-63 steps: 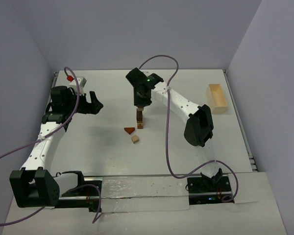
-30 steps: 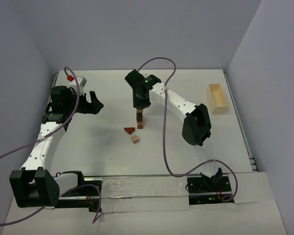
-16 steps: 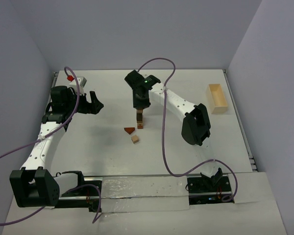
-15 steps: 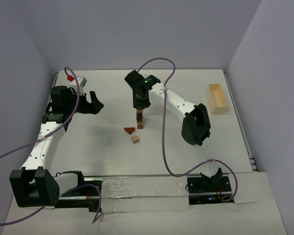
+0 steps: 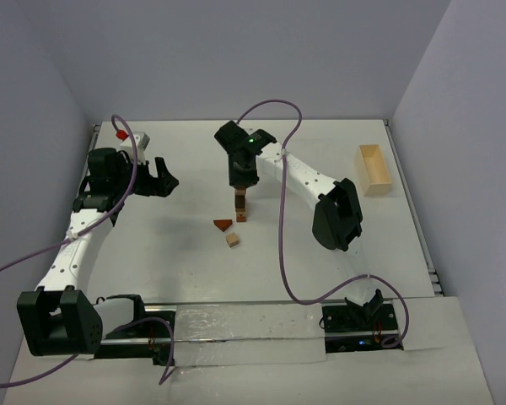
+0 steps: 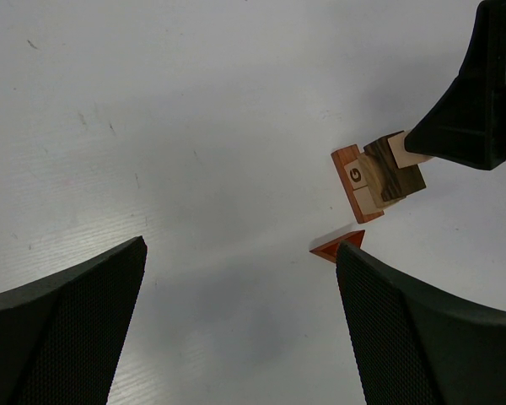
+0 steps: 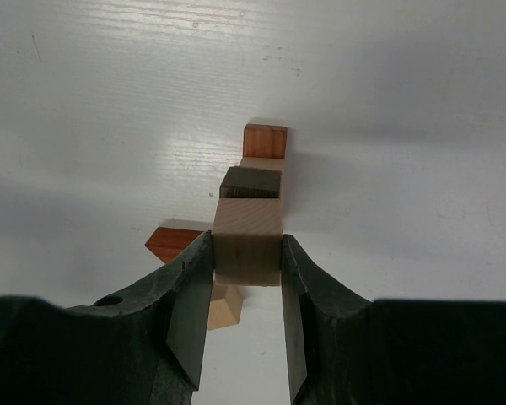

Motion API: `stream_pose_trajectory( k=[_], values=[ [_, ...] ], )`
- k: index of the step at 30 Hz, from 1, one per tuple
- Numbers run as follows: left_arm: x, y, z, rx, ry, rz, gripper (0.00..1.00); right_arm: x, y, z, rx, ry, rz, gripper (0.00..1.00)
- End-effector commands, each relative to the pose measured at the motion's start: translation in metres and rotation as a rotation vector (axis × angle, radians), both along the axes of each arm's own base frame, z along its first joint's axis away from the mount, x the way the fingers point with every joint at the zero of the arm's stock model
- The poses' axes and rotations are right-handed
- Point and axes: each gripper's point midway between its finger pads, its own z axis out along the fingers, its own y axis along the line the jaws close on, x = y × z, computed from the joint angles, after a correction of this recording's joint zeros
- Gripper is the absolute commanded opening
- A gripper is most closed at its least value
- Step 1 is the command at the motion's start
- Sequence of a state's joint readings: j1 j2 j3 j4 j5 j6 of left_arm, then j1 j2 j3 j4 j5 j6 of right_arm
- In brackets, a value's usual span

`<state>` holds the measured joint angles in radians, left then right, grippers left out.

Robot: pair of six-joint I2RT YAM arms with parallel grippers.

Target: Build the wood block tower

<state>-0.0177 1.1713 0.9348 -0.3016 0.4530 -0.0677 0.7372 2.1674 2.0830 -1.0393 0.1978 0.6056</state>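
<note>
Our right wrist view shows our right gripper (image 7: 246,256) pinching the top of the narrow tan-and-reddish wood block tower (image 7: 250,182), mid white desk (image 5: 173,270), lilac walls (image 5: 236,59) around; our left gripper (image 6: 240,295) gapes.

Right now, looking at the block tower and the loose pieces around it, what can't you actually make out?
- Top block, right wrist view: clamped in the right hand, it covers its own underside, so contact with the wood block tower is unclear; overhead it is too small.
- Wedge, left wrist view: one corner behind the left hand finger.
- Loose cube, right wrist view: mostly behind the right hand's finger.
</note>
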Motion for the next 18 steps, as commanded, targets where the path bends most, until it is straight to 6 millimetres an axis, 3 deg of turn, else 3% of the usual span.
stream_pose_trajectory(
  k=[1,18],
  values=[
    [0.0087,-0.0021,0.0195,-0.015,-0.069,-0.014,0.99,0.0104,0.0073,0.0126,0.016,-0.059,-0.012,0.2],
    [0.0104,-0.0015,0.0198,-0.013,-0.071,-0.014,0.99,0.0105,0.0118,0.0189,0.027,-0.076,0.001,0.22]
  ],
)
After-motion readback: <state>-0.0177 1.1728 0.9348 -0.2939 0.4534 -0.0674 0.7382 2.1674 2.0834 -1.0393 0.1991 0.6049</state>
